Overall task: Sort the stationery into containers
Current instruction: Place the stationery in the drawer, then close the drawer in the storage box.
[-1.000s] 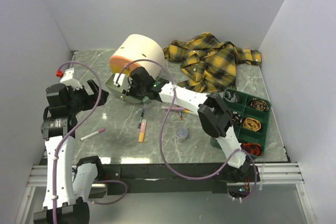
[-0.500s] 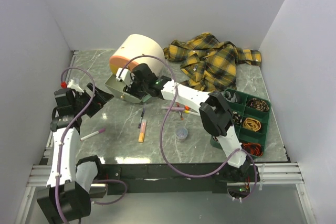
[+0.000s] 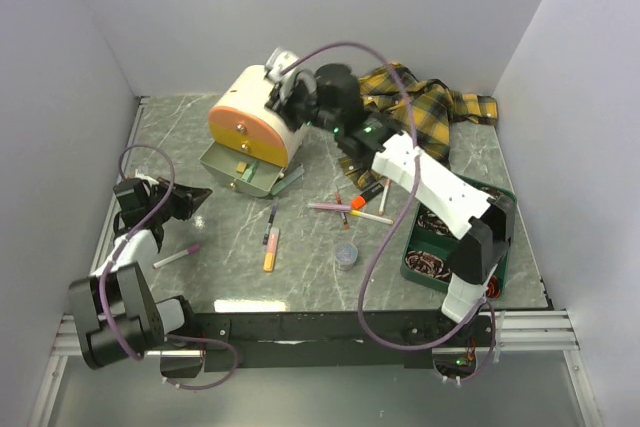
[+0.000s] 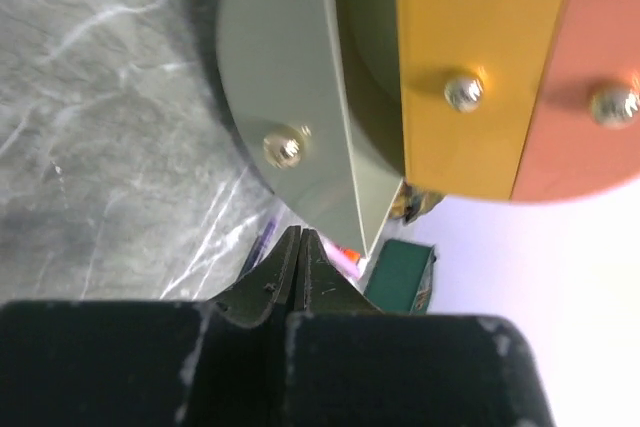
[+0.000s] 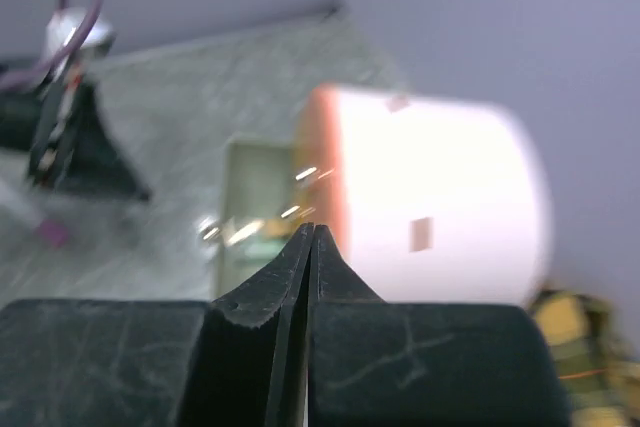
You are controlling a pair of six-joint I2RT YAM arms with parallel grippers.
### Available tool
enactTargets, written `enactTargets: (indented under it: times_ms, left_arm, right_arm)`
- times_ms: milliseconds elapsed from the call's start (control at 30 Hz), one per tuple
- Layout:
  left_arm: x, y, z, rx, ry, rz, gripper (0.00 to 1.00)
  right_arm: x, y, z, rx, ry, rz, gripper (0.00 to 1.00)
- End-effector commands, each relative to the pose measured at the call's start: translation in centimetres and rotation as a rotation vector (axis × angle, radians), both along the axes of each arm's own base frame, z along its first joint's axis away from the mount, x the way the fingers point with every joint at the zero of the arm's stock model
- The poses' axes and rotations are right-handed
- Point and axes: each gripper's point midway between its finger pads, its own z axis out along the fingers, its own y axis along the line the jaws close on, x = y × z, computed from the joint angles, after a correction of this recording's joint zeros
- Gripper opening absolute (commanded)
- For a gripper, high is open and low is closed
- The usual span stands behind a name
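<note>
Top external view: right claw (image 3: 292, 99), fingers pressed together on nothing, hangs at the 1 o'clock edge of the cream drawer box (image 3: 245, 97). Left claw (image 3: 203, 192), likewise closed, lies at 8 o'clock from it. An orange marker (image 3: 270, 249) rests on the desk (image 3: 190, 127) at 6 o'clock.

The left arm (image 3: 140, 245) and right arm (image 3: 436, 185) have white links and black joints, each trailing a purple cable (image 3: 340, 46). Small green lights (image 3: 367, 130) dot the right arm. The left hand (image 4: 298, 245) and right hand (image 5: 312, 239) are scuffed black.
</note>
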Motion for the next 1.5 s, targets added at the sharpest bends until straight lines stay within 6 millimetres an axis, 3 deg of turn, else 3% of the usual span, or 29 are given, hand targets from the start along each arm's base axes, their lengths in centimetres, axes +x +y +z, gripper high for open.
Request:
enactTargets:
  times_ms: [0, 33, 100, 133, 200, 233, 300, 333, 367, 533, 767, 1100, 1467]
  left_arm:
    - [2.0, 0.4, 1.8, -0.069, -0.095, 0.024, 0.01]
    - [2.1, 0.6, 1.7, -0.069, -0.092, 0.028, 0.01]
    - [2.3, 0.5, 1.4, -0.079, -0.081, 0.02, 0.01]
    - [2.4, 0.4, 1.2, -0.097, -0.07, 0.022, 0.01]
    - [2.5, 0.5, 0.7, -0.107, -0.058, 0.031, 0.01]
    - [2.7, 0.6, 0.6, -0.109, -0.057, 0.033, 0.01]
    - [2.7, 0.6, -0.1, -0.116, -0.039, 0.036, 0.01]
    - [2.8, 0.7, -0.2, -0.115, -0.039, 0.039, 0.01]
    - [2.9, 0.7, -0.6, -0.119, -0.026, 0.04, 0.01]
    - [3.2, 0.8, -1.5, -0.134, 0.001, 0.045, 0.01]
    - [4.7, 1.0, -2.9, -0.148, 0.036, 0.019, 0.01]
    - [5.5, -1.0, -1.4, -0.225, 0.02, -0.076, 0.01]
    - [5.6, -2.3, -1.5, -0.224, 0.029, -0.121, 0.01]
  right_arm:
    - [4.9, -1.6, 3.4, 0.106, -0.118, -0.136, 0.0]
    - [5.9, -1.4, 2.4, 0.098, -0.109, -0.147, 0.0]
    - [7.0, -1.3, 3.2, 0.124, -0.126, -0.157, 0.0]
    - [7.9, -1.1, 2.3, 0.117, -0.121, -0.165, 0.0]
    - [8.8, -0.9, 3.0, 0.13, -0.144, -0.167, 0.0]
    - [9.6, -0.6, 1.9, 0.119, -0.133, -0.174, 0.0]
    - [10.6, -0.4, 2.6, 0.135, -0.142, -0.186, 0.0]
    - [11.3, -0.1, 1.6, 0.129, -0.127, -0.191, 0.0]
    - [11.9, -0.3, 2.4, 0.15, -0.133, -0.203, 0.0]
    - [13.4, 0.0, 1.8, 0.166, -0.125, -0.218, 0.0]
    - [13.5, 0.9, -0.2, 0.148, -0.088, -0.185, 0.0]
    - [13.6, 1.8, -3.2, 0.116, -0.016, -0.158, 0.0]
    - [13.6, 1.9, -5.1, 0.089, 0.025, -0.16, 0.0]
